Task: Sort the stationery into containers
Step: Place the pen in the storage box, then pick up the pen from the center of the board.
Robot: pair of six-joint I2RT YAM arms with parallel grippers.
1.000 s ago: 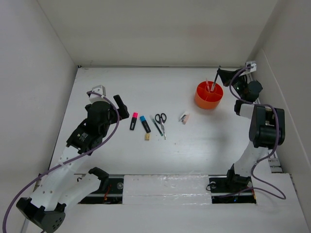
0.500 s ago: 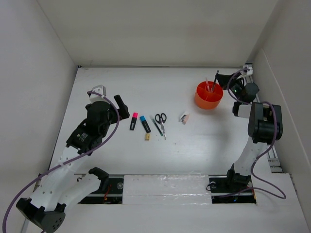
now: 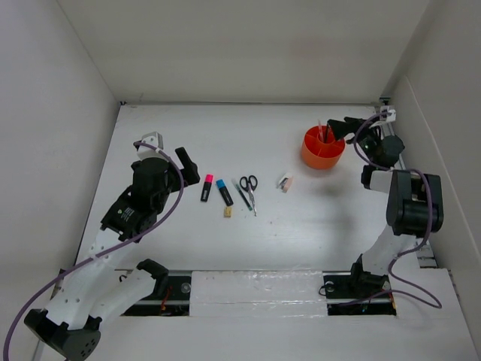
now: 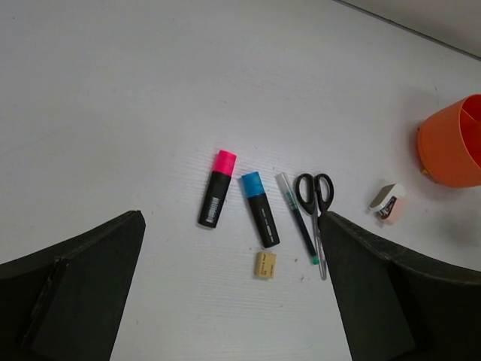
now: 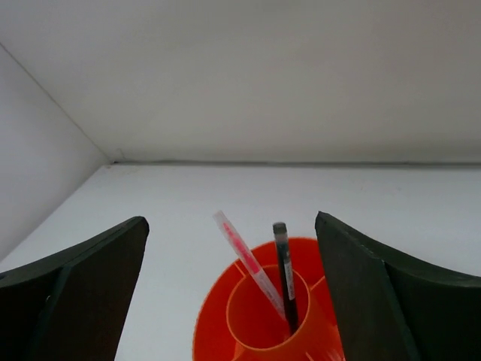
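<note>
There is a pale label along the black barrel of the pink highlighter (image 4: 217, 199), too small to read; the blue highlighter (image 4: 260, 209) beside it shows no lettering that can be made out. In the left wrist view the orange organiser (image 4: 451, 147) is cut off by the right edge, so only part of its wall and one divider show. In the right wrist view its lower half runs off the bottom of the frame. There a pink pen (image 5: 248, 263) and a dark pen (image 5: 285, 278) stand leaning in the round middle compartment, their lower ends hidden inside. The right gripper (image 5: 231, 219) hangs just above and beside the organiser with its fingers spread wide, holding nothing, and the two pens appear between them. The left gripper (image 4: 231, 218) is likewise spread wide and empty, raised above the white table (image 4: 113, 90). Ahead of it lie, in a row and apart from one another, the two highlighters, a thin pen (image 4: 297, 228) and the scissors (image 4: 315, 203), whose blades lie close along the pen. A yellowish eraser (image 4: 264, 265) sits just below the blue highlighter. A whitish eraser (image 4: 388, 203) lies between the scissors and the organiser, its markings too blurred to tell.
</note>
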